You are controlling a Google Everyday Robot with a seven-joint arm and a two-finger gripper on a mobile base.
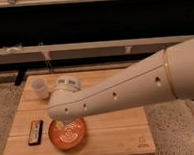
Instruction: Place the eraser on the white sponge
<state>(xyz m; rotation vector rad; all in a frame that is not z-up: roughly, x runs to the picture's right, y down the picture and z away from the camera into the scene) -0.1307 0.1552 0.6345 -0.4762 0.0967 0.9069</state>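
The eraser (pixel 35 132), a flat black bar with an orange-brown edge, lies on the wooden table (pixel 115 138) near its front left. Nothing touches it. Just to its right sits an orange plate (pixel 74 138). My big white arm (pixel 126 92) reaches in from the right, and its rounded wrist end (pixel 62 108) hangs over the plate's back half. My gripper is mostly hidden behind that wrist, high over the plate. A small cream-white patch (pixel 61 126) peeks out under the wrist, above the plate. It is a fingertip of my gripper.
A white cup (pixel 39 88) stands at the table's back left. A white round-topped part of my wrist shows right of it. A dark shelf wall runs behind the table. Speckled floor surrounds it.
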